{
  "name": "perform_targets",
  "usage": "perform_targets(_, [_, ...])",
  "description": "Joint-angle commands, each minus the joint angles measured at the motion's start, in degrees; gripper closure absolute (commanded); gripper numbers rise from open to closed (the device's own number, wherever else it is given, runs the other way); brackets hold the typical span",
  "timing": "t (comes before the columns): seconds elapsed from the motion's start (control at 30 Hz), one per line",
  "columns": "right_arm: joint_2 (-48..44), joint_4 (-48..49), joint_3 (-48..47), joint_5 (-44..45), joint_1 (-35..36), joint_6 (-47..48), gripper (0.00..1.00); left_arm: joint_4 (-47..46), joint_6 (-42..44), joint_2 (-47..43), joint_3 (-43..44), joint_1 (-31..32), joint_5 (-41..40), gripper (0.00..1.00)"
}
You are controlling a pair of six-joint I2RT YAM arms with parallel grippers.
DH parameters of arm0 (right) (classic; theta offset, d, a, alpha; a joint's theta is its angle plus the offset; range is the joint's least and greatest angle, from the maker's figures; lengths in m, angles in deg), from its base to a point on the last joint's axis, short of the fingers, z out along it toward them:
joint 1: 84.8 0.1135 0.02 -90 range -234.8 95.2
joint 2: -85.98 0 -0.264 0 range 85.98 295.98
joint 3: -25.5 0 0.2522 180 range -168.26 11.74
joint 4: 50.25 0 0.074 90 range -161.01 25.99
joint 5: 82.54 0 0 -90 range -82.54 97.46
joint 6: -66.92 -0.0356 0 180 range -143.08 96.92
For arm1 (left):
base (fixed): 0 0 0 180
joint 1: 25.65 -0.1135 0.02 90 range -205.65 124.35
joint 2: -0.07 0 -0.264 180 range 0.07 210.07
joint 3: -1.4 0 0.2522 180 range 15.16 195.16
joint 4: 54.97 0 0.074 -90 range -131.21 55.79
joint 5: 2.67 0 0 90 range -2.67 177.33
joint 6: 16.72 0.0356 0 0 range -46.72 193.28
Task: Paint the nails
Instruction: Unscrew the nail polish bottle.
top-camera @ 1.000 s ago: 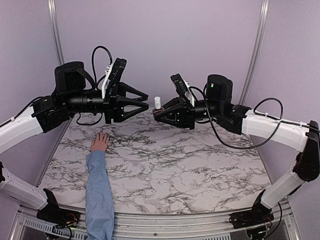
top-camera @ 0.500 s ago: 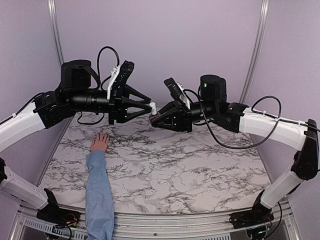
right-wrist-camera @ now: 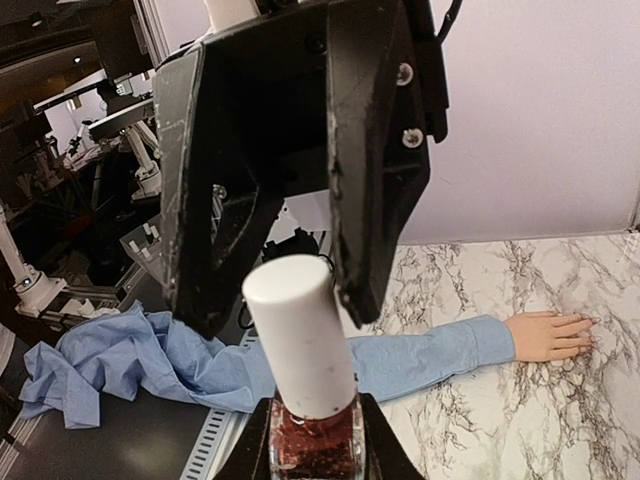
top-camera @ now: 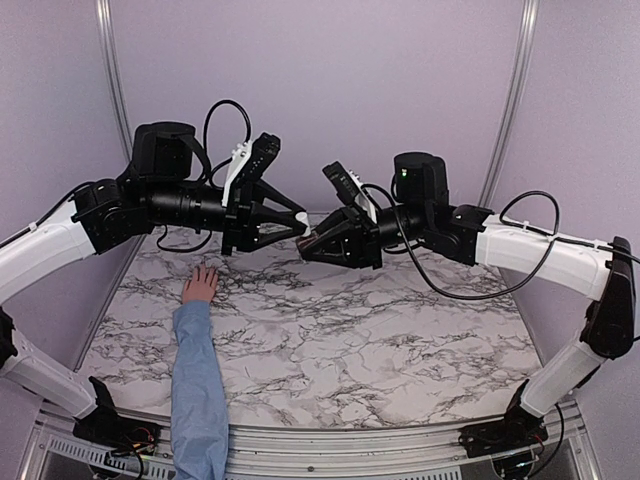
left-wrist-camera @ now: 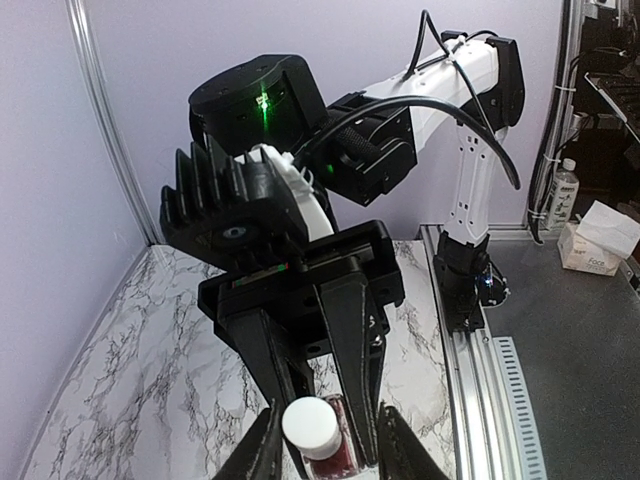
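Note:
A light-skinned hand (top-camera: pixel 201 284) in a light blue sleeve (top-camera: pixel 198 380) lies flat on the marble table, also seen in the right wrist view as the hand (right-wrist-camera: pixel 550 335). Its nails are too small to make out. High above the table my right gripper (top-camera: pixel 314 242) is shut on a small dark red bottle (right-wrist-camera: pixel 315 447) with a white cap (right-wrist-camera: pixel 300 335). My left gripper (top-camera: pixel 303 222) faces it with its fingers (left-wrist-camera: pixel 262 452) on both sides of the white cap (left-wrist-camera: pixel 311 427). A gap shows beside the cap, so the left jaws stand open.
The marble table (top-camera: pixel 380 330) has a purple wall behind and metal rails (top-camera: pixel 330 440) along its near edge. Both arms meet in mid-air over the table's back middle. A crumpled blue cloth (right-wrist-camera: pixel 90 365) lies off the table.
My left gripper has moved right until its fingers straddle the bottle's cap, and its jaws have narrowed. The right gripper has carried the bottle slightly left and down toward it. The hand has not moved.

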Motion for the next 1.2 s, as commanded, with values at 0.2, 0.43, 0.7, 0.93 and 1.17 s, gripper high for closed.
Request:
perform_targets(0.2, [0.19,-0.23,-2.82,-2.71,0.48,0.74,1.00,1.71,1.93,0.55,1.87,0.77,-0.01,0.72])
perform_targets(0.43, [0.28,-0.58,-3.13,-2.92,0.47,0.75,1.00,1.67,2.02,1.30,2.25,1.39,-0.99,0.75])
perform_targets(0.7, [-0.17,-0.58,-3.01,-1.43,0.34,2.44,1.00,1.67,1.18,1.39,2.09,1.78,-3.09,0.96])
perform_targets(0.93, [-2.96,0.03,-1.61,13.60,0.32,6.71,1.00,-0.21,-4.65,1.48,2.79,1.73,-8.45,1.00])
perform_targets(1.17, [-4.29,2.69,-0.40,26.83,0.53,6.91,1.00,-6.55,-17.38,3.07,2.15,2.07,-18.47,1.00])
